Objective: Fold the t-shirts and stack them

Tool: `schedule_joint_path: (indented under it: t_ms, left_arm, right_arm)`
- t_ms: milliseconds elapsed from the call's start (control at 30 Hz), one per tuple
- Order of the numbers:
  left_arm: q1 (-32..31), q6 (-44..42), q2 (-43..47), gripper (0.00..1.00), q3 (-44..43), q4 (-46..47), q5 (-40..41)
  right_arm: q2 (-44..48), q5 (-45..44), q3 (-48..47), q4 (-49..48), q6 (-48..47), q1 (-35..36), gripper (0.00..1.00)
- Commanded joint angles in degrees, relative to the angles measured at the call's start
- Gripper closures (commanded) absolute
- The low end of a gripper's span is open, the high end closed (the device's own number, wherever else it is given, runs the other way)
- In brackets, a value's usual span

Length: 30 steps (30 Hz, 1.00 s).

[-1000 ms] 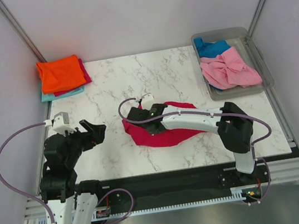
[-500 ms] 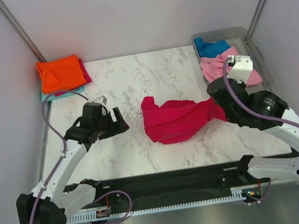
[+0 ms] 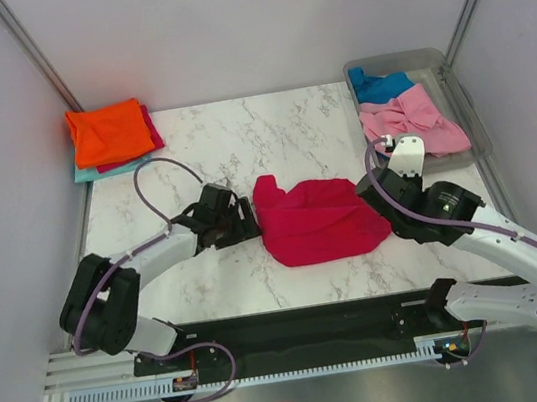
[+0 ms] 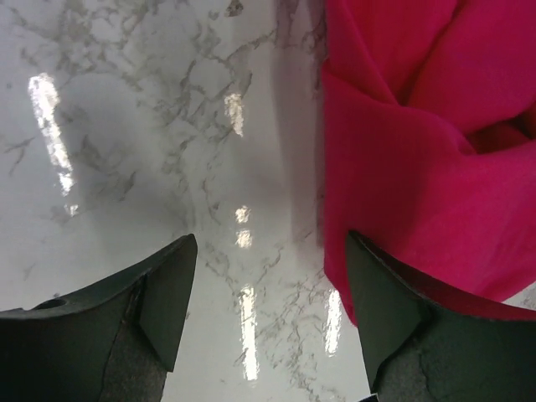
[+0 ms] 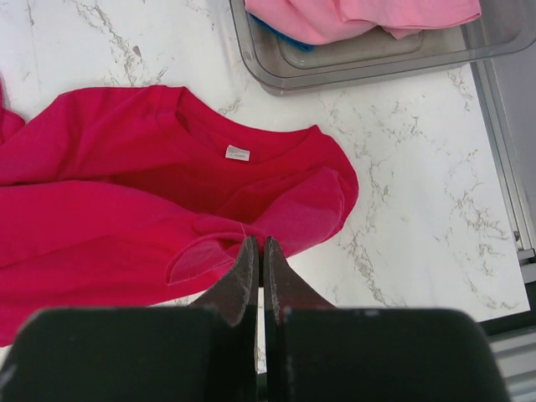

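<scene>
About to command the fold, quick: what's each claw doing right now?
Left claw: open, empty, at the crimson t-shirt edge.
Right claw: closed, apparently pinching a fold of that t-shirt.

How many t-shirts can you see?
6: crimson shirt mid-table; orange shirt, crimson-pink shirt and teal shirt stacked far left; blue shirt and light pink shirt in the tub. Others may hide underneath.

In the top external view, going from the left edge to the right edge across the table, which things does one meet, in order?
The orange t-shirt atop the folded stack → left gripper → crimson t-shirt → grey tub with blue t-shirt and light pink t-shirt.
</scene>
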<state>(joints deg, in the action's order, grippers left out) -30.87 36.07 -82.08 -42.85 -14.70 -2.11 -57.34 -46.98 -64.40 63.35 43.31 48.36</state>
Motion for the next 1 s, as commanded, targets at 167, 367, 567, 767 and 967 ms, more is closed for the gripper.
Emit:
schedule_joint_path:
  t_ms: [167,367,567,767,967]
  left_arm:
    - [-3.7,3.6,-9.8,0.49,1.0,24.1,-11.1]
    - [-3.8,4.0,-10.9,0.91,-1.8,30.4,-18.0]
    - [-3.8,-1.9,-3.5,0.98,-10.7,11.9,-12.0]
    - [-3.0,-14.3,7.1,0.98,-29.9,-13.0,1.1]
    - [-0.9,-16.9,8.7,0.8,-38.8,-32.1,2.2]
  right_arm:
    - [1.0,0.4,2.5,-2.5,-0.6,-0.5,1.0]
    - [0.0,1.1,3.0,-3.8,-0.9,-1.1,1.0]
    - [0.7,1.8,1.0,-3.9,-2.1,-1.9,1.0]
    - [-0.1,-0.1,-7.6,-1.4,-4.9,-2.3,1.0]
    - [-0.4,0.4,-9.4,-0.9,-4.1,-2.4,1.0]
